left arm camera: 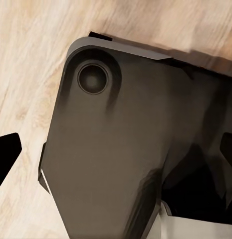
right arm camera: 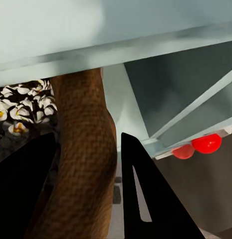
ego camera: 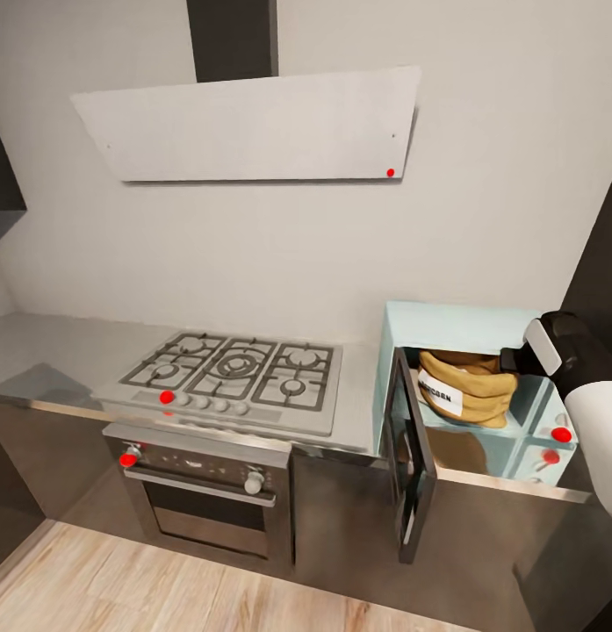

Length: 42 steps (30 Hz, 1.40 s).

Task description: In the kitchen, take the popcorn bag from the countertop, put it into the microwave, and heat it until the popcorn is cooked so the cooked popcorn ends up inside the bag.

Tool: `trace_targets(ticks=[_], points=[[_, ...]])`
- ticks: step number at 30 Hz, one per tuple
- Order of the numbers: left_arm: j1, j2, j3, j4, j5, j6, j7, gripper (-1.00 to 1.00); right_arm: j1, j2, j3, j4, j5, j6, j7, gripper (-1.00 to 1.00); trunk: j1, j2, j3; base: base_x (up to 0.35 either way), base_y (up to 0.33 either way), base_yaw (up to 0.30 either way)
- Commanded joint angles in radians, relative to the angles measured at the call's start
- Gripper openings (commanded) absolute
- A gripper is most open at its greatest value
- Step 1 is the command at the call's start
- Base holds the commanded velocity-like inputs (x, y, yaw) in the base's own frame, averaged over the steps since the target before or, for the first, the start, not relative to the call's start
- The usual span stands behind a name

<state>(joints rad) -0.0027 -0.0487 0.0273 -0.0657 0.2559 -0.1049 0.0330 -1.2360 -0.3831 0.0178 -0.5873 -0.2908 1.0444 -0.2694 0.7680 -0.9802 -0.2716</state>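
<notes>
The popcorn bag sits inside the open microwave at the right of the head frame, its door swung wide. The right claw straddles the burlap rim, one finger on each side, apparently to place or steady it; white popcorn shows inside. The left claw's opening cannot be told.

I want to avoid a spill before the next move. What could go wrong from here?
1. The right tool has its fingers on both sides of the popcorn bag's rim, and popcorn shows inside; pulling away while it grips may tip the bag and spill it.
2. The microwave door stands open over the counter edge; the arm could knock it.
</notes>
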Motion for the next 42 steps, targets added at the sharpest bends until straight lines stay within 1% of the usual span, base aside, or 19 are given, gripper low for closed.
trace_targets(ticks=[1, 9, 10, 15, 20, 23, 35, 42], points=[[0.0, 0.0, 0.002, 0.0, 0.002, -0.002, 0.002, 1.0, 0.0, 0.0, 0.002, 0.0, -0.012, 0.003, -0.008, -1.0, 0.0, -0.001, -0.001, 0.002, 0.0, 0.0], [0.0, 0.0, 0.003, 0.0, 0.002, -0.002, 0.002, 1.0, 0.0, 0.0, 0.002, 0.0, -0.013, 0.003, -0.006, -1.0, 0.0, -0.001, -0.001, 0.0, 0.0, 0.0], [0.0, 0.0, 0.003, 0.0, 0.002, -0.002, 0.002, 1.0, 0.0, 0.0, 0.002, 0.0, -0.013, 0.003, -0.005, 1.0, 0.0, -0.001, -0.001, 0.0, 0.0, 0.0], [0.0, 0.0, 0.003, 0.0, 0.002, -0.003, 0.003, 1.0, 0.0, 0.002, -0.001, -0.015, -0.016, 0.003, -0.003, 1.0, 0.0, -0.001, -0.001, 0.0, 0.0, 0.0], [0.0, -0.001, 0.003, 0.0, 0.001, -0.004, 0.002, 1.0, 0.0, 0.001, -0.001, -0.096, -0.017, 0.003, -0.001, 1.0, 0.0, -0.001, -0.001, -0.005, 0.0, 0.0], [0.0, -0.003, 0.003, 0.0, 0.002, -0.004, 0.004, 1.0, 0.0, 0.0, 0.0, -0.116, -0.016, 0.003, -0.001, 1.0, 0.0, -0.001, -0.001, -0.205, 0.0, 0.0], [0.0, -0.004, 0.003, 0.0, 0.002, -0.004, 0.008, 1.0, 0.0, 0.0, 0.001, -0.12, -0.016, 0.003, -0.001, 1.0, 0.0, -0.001, -0.001, -0.332, 0.0, 0.0], [0.0, -0.002, -0.004, 0.0, -0.002, -0.004, 0.003, 1.0, 0.01, 0.008, 0.004, -0.12, -0.02, 0.003, -0.001, 1.0, 0.0, -0.001, -0.001, -0.064, 0.0, 0.0]])
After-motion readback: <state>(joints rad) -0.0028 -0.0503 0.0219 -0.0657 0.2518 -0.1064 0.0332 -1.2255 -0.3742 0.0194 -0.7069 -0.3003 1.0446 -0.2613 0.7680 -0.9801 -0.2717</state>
